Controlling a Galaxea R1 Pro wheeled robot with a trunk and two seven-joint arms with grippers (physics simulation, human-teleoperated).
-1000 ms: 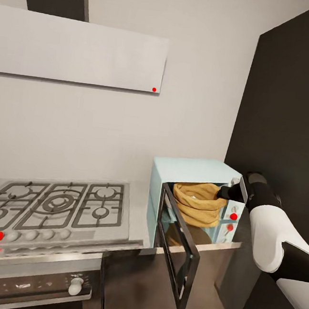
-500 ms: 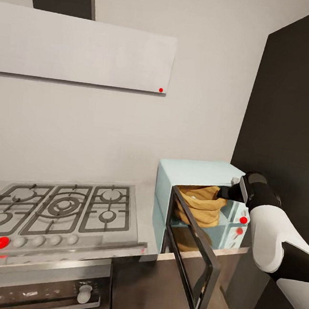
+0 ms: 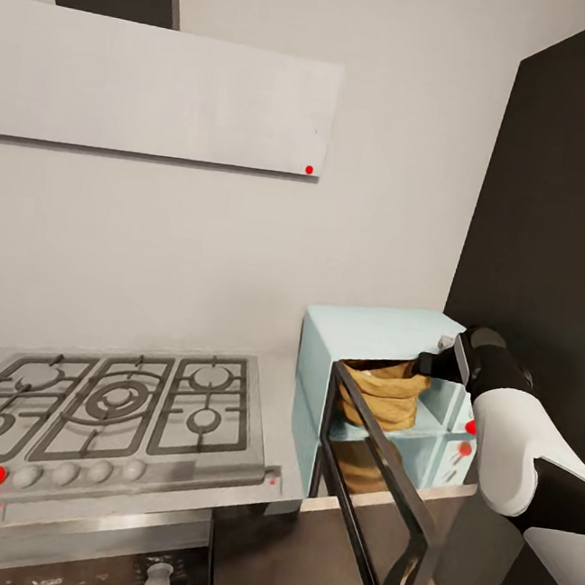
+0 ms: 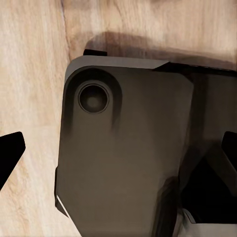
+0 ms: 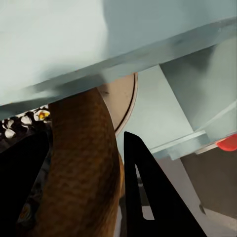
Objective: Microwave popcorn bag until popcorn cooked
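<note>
The popcorn bag (image 3: 388, 392) sits inside the cavity of the pale-blue microwave (image 3: 374, 334), which stands on the bench (image 3: 272, 390) at the far right, just right of the gas hob (image 3: 107, 403) and against the dark wall panel (image 3: 564, 223). The microwave door (image 3: 377, 493) hangs open, swung out toward the near side, so the cavity is reachable from the front. The right arm reaches in from the right, its wrist at the upper right corner of the opening. In the right wrist view the right claw (image 5: 84, 182) straddles the bag's rolled rim (image 5: 84, 163): one dark finger (image 5: 153, 197) stands on one side of the rim, a darker shape on the other. I judge the claw to be closed on the rim, holding the soft sack by its firmest fold so it stays upright over the turntable plate (image 5: 123, 98); pale kernels (image 5: 22, 121) show inside the bag's mouth. Letting go and drawing clear looks like the step in hand, since the door cannot shut while the arm is in the opening. The left claw (image 4: 118, 163) hangs low, pointing at the robot's dark base (image 4: 123, 148) and the wooden floor (image 4: 29, 74); its tips stand well apart, holding nothing, parked out of the way
</note>
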